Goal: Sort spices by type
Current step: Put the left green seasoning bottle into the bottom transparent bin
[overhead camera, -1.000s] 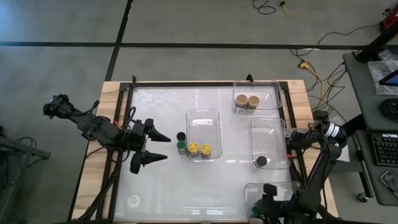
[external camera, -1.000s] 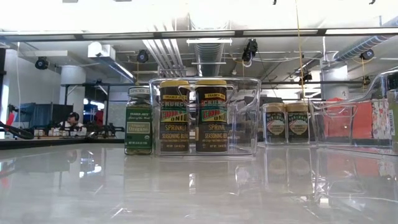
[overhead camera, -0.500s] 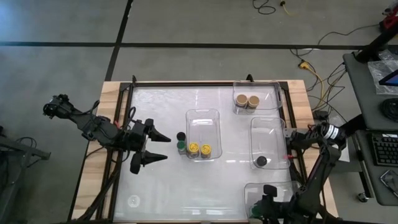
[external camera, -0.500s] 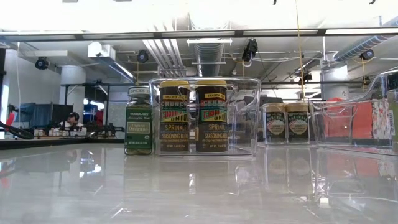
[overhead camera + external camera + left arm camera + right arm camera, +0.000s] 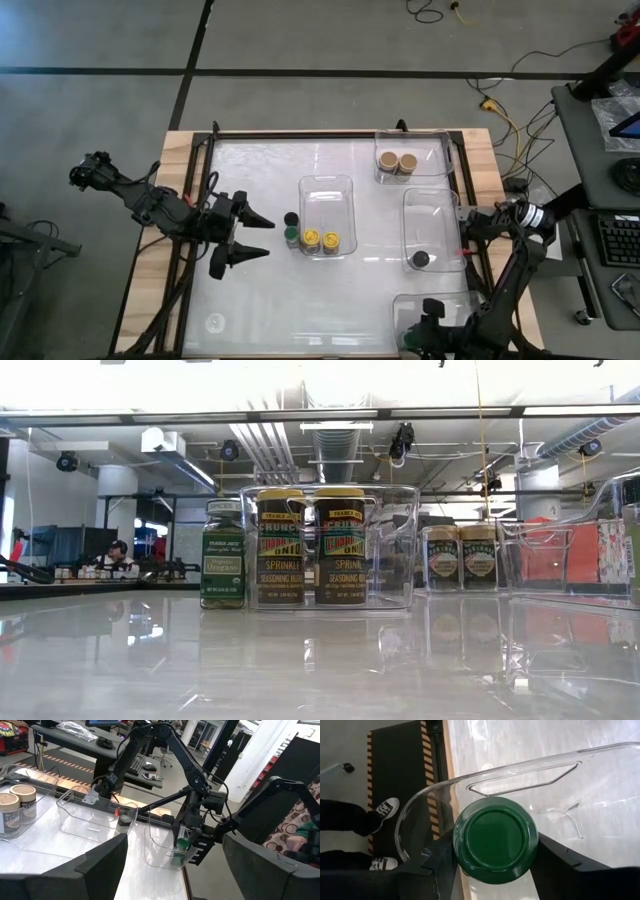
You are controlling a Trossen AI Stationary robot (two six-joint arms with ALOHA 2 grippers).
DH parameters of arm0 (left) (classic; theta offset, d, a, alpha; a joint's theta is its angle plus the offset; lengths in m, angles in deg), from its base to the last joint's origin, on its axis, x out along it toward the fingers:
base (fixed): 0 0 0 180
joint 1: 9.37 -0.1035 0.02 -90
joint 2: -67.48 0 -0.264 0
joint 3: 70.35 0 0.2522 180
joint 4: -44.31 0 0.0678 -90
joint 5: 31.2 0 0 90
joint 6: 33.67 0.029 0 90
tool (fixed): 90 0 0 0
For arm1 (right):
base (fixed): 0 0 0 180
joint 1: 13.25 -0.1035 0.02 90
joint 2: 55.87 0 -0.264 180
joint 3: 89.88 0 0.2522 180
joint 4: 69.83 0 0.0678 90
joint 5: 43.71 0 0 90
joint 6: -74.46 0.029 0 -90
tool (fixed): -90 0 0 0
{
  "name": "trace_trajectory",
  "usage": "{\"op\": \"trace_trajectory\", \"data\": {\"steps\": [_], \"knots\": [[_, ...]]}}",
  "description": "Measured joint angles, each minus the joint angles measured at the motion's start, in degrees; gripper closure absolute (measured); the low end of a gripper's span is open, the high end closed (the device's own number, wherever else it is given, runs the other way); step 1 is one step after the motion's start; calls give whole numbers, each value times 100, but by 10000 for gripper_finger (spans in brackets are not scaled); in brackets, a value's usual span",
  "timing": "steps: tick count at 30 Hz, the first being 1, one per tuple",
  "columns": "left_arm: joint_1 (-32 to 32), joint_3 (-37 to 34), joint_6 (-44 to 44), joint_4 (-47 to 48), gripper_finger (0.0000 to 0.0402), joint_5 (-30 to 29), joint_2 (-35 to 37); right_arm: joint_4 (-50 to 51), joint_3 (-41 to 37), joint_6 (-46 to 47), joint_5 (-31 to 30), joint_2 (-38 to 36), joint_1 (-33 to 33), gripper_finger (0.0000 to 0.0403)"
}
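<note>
right gripper (image 5: 495,855) clamped on green-lid jar (image 5: 495,839) over near-right tray (image 5: 425,303). left gripper (image 5: 262,238) spread wide, empty, at worktop (image 5: 250,180) left. 2 yellow-lid jars (image 5: 321,241) in centre tray (image 5: 327,190); black-lid jar (image 5: 291,218) and second green-lid jar (image 5: 291,235) just beside it.

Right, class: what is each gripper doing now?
Left gripper: open, holding nothing.
Right gripper: closed on the green-lidded jar, over a clear tray.

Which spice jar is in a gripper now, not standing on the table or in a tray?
The green-lidded jar gripped by the right gripper over the corner tray. The other green-lidded jar stands free on the table beside the middle tray.
</note>
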Motion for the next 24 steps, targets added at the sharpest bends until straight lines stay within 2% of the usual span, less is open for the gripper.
{"op": "trace_trajectory", "data": {"steps": [7, 17, 24], "knots": [[1, 0, -113, 140, 91, 0, -70, -4, 0, -40, 69, -2, -28, 202], [1, 0, -118, 188, 91, 2, -72, 4, 7, -100, 363, -13, -28, 166], [0, 0, -529, 202, 91, 155, 61, 49, 110, -270, 362, -79, -26, 137]]}}
